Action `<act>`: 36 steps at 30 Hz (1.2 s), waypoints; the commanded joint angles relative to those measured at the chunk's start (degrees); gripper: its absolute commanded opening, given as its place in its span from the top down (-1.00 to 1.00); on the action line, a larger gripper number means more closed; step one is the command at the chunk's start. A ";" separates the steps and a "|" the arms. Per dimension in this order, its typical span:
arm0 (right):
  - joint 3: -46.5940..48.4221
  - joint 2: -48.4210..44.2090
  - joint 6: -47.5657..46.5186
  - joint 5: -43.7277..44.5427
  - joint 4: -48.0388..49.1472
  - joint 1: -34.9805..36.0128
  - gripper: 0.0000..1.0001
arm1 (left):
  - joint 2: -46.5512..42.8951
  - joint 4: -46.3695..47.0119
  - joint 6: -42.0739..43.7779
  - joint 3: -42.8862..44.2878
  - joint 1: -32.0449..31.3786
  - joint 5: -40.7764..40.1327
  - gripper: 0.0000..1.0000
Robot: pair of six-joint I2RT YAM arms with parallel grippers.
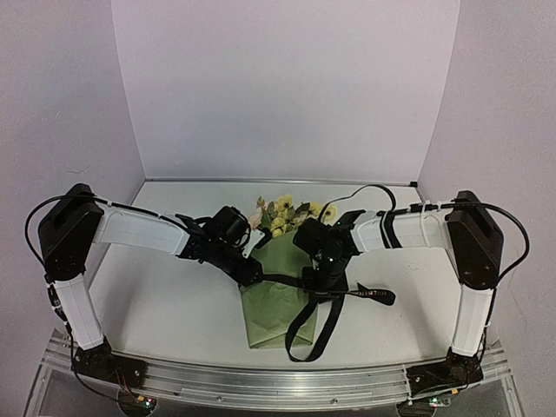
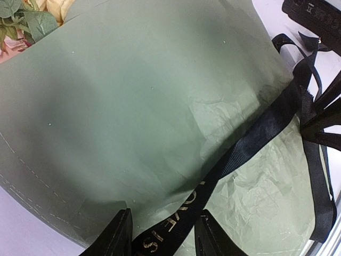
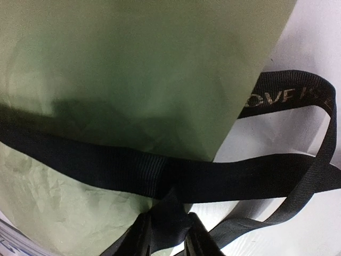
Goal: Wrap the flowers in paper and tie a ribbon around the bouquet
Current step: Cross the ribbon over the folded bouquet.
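Note:
The bouquet lies mid-table as an olive-green paper (image 1: 271,304) cone with the yellow flowers (image 1: 282,217) at its far end. The black ribbon (image 1: 280,280) crosses the cone, and its loops (image 1: 314,334) trail toward the near edge. My left gripper (image 1: 252,274) sits at the cone's left edge. Seen from the left wrist, the left gripper (image 2: 164,226) has its jaws apart, and the lettered ribbon (image 2: 234,154) runs flat through the gap, filling it. My right gripper (image 3: 169,226) is shut on a bunched fold of ribbon (image 3: 138,173) beside the paper (image 3: 133,69).
A loose ribbon end (image 1: 375,295) lies on the white table to the right of the cone. An aluminium rail (image 1: 278,382) runs along the near edge between the arm bases. White walls close in the back and both sides. A black cable (image 1: 365,191) arcs above the right arm.

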 commanded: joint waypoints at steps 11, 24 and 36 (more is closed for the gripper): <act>-3.17 -7.46 -0.77 2.32 -0.14 0.18 0.94 | 0.41 0.36 1.16 2.13 -0.15 -0.37 0.47; -0.46 -16.06 -4.95 -0.42 -5.87 -0.36 1.00 | 0.16 1.15 0.80 2.54 -0.14 0.79 0.93; 14.53 -20.00 -6.61 -11.99 -11.38 -4.90 1.00 | -0.63 2.35 0.72 2.30 -0.14 1.98 1.00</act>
